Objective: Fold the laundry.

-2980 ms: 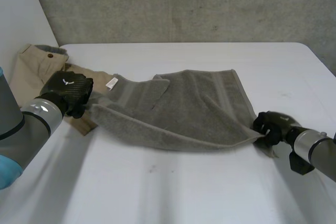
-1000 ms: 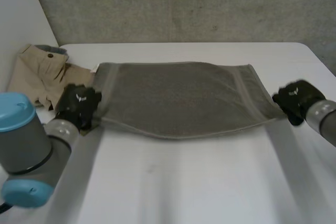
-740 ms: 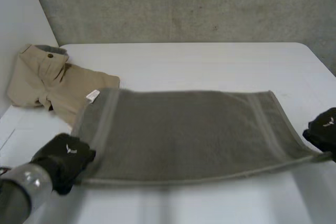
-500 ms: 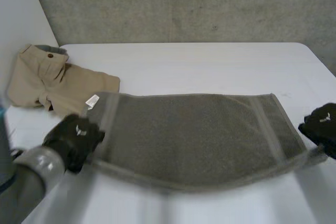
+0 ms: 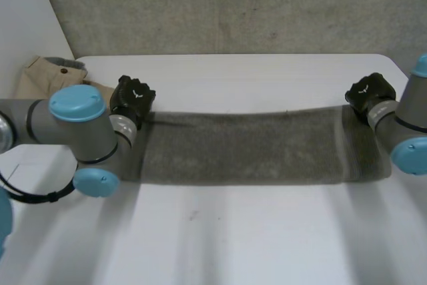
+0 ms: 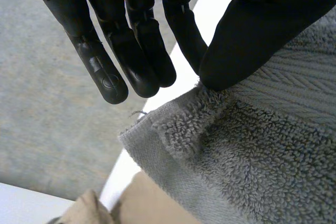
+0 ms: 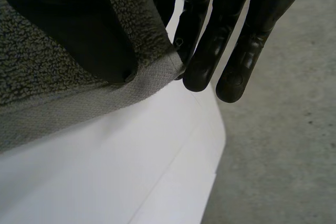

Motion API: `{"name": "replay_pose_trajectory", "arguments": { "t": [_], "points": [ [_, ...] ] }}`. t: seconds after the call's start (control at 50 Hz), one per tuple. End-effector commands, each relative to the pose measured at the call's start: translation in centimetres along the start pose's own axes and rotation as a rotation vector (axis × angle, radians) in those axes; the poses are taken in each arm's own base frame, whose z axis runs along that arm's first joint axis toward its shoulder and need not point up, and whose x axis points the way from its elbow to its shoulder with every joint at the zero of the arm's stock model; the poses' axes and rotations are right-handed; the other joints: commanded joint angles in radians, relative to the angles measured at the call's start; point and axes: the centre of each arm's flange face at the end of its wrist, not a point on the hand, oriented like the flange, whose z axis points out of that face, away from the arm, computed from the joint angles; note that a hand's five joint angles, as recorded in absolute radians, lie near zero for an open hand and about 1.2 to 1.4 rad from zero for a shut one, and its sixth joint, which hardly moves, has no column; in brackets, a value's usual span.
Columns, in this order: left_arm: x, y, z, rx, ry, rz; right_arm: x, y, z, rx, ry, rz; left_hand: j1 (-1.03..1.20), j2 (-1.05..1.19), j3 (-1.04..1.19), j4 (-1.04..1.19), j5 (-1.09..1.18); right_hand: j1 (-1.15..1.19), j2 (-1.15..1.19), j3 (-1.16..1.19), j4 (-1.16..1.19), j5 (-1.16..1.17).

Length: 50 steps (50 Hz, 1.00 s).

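Towel (image 5: 247, 148) stretched out, long axis parallel to the tabletop's (image 5: 253, 245) far edge; left hand (image 5: 132, 98) and right hand (image 5: 368, 93) each pinch an end corner, thumb against fingers.

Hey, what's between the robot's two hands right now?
The grey towel, stretched from the left hand to the right hand; each pinches a corner of it, as the head view shows.
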Motion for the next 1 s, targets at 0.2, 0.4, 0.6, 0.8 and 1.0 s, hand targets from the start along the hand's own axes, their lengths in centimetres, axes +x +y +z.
{"name": "replay_pose_trajectory", "arguments": {
  "t": [0.2,0.4,0.6,0.8,1.0],
  "points": [
    [-0.9,-1.7,1.3,0.119,-0.134,0.006,1.3,-2.0,1.5,0.045,0.148,0.125,-0.929,-1.023,-1.019,-1.028,-0.987,-0.813,-1.013,-1.009,-1.015,-0.992],
    [-5.5,-4.7,-4.0,0.169,-0.196,-0.099,7.1,-3.7,-6.3,0.173,0.085,0.347,-0.929,-1.023,-1.019,-1.028,-0.987,-0.813,-1.013,-1.009,-1.015,-0.992],
    [-4.0,-3.3,-9.2,0.115,-0.094,-0.385,3.7,1.2,-9.9,-0.012,-0.234,0.454,-0.929,-1.023,-1.019,-1.028,-0.987,-0.574,-0.774,-0.77,-0.776,-0.754],
    [-2.9,-2.4,-10.2,0.084,-0.055,-0.437,0.4,4.6,-8.4,-0.029,-0.257,0.491,-0.929,-1.023,-1.019,-1.028,-0.987,-0.345,-0.545,-0.541,-0.547,-0.524],
    [-2.8,-2.1,-10.2,0.076,-0.056,-0.437,-1.9,6.6,-6.9,-0.071,-0.292,0.497,-0.929,-1.023,-1.019,-1.028,-0.987,-0.163,-0.363,-0.359,-0.365,-0.343]
  ]
}}
